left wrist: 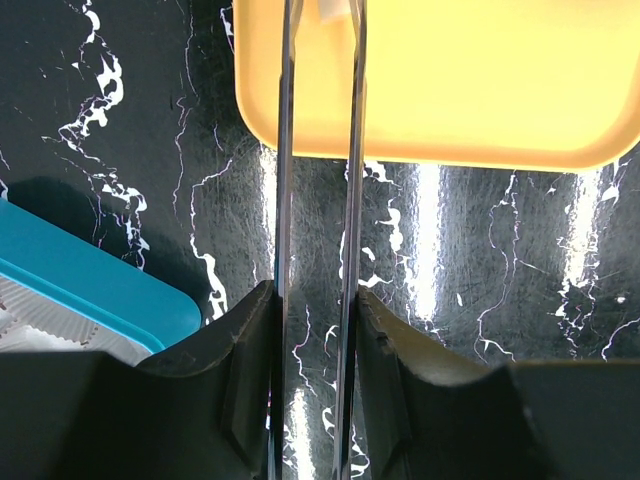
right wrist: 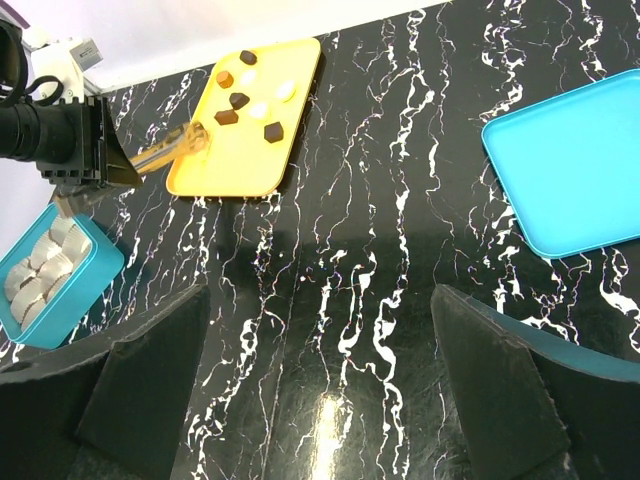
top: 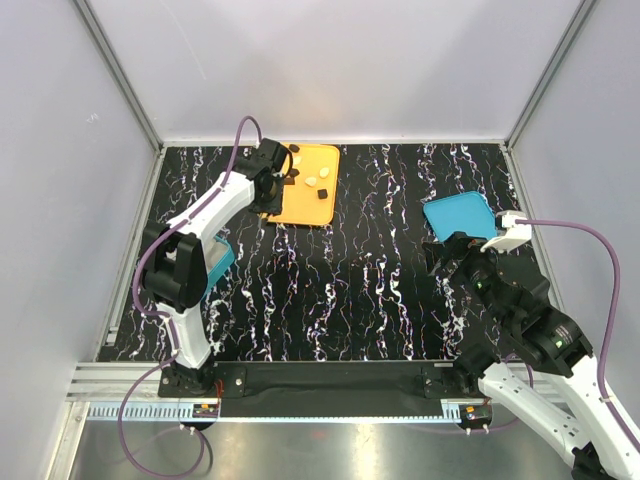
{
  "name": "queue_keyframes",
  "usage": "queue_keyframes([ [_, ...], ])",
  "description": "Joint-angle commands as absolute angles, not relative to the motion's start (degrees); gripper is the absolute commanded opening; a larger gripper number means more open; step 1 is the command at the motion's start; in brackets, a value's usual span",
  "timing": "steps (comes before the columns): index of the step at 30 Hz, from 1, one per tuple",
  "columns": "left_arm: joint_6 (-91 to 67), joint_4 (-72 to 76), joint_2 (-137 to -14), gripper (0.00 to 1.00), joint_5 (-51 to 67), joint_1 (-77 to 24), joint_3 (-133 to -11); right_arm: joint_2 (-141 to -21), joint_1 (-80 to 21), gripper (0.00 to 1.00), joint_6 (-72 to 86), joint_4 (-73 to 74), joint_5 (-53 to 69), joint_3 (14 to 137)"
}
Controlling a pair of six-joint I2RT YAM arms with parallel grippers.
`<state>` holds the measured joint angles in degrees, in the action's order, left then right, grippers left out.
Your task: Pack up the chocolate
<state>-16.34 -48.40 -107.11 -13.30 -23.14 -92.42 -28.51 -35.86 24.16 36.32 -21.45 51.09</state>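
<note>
Several chocolate pieces, dark cubes (right wrist: pixel 239 100) and pale rounds (right wrist: pixel 284 91), lie on the far half of the orange tray (right wrist: pixel 230 165); the top view shows them too (top: pixel 311 181). My left gripper (left wrist: pixel 315 300) is shut on a pair of thin tweezers (left wrist: pixel 285 150) whose blades reach over the tray's near edge (left wrist: pixel 480 90). A pale bit (left wrist: pixel 335 10) shows between the blade tips; whether it is pinched I cannot tell. My right gripper (right wrist: pixel 320 300) hangs open above bare table with nothing between its fingers.
A teal compartmented box (right wrist: pixel 70 290) with white paper cups (right wrist: pixel 45 265) stands left of the tray, below the left arm (top: pixel 200 215). A flat teal lid (right wrist: pixel 570 170) lies at the right, just beyond the right gripper (top: pixel 445 255). Grey walls enclose the black marbled table.
</note>
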Motion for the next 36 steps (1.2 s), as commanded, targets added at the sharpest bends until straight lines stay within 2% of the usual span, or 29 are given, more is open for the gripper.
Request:
queue_keyframes([
  [1,-16.43,-46.23,-105.12,0.39,-14.24,-23.47,-92.29,-28.30,-36.30,1.00,23.29,35.07,-23.11,53.00],
  [20,-17.67,-47.28,-105.03,0.39,-14.24,-24.17,-92.02,-27.42,-36.21,1.00,23.47,35.16,-23.20,52.74],
  [36,-20.65,-47.28,-100.99,0.30,-13.88,-24.17,-88.24,-25.49,-36.30,1.00,24.17,36.56,-22.68,53.61],
])
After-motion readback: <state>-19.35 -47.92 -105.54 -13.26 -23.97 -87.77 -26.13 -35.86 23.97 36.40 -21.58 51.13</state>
